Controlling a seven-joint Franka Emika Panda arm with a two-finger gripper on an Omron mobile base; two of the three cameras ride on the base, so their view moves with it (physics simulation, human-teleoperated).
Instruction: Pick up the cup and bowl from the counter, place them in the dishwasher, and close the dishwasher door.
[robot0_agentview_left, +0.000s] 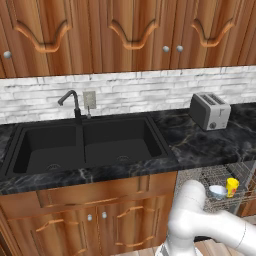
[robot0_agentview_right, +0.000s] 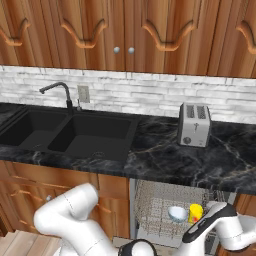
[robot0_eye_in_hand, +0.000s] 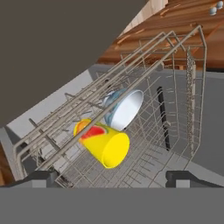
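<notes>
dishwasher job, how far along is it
Done: the cup and bowl both sit in the pulled-out wire rack of the dishwasher, side by side, no longer on the counter. In hand: nothing; the gripper faces the rack with its jaws wide apart and empty. Left: the rack is still out and the dishwasher open, so the rack probably needs pushing in before the door is closed.

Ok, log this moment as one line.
gripper: open, holding nothing | cup: in dishwasher rack, beside bowl | dishwasher door: not yet shut | counter: toaster
</notes>
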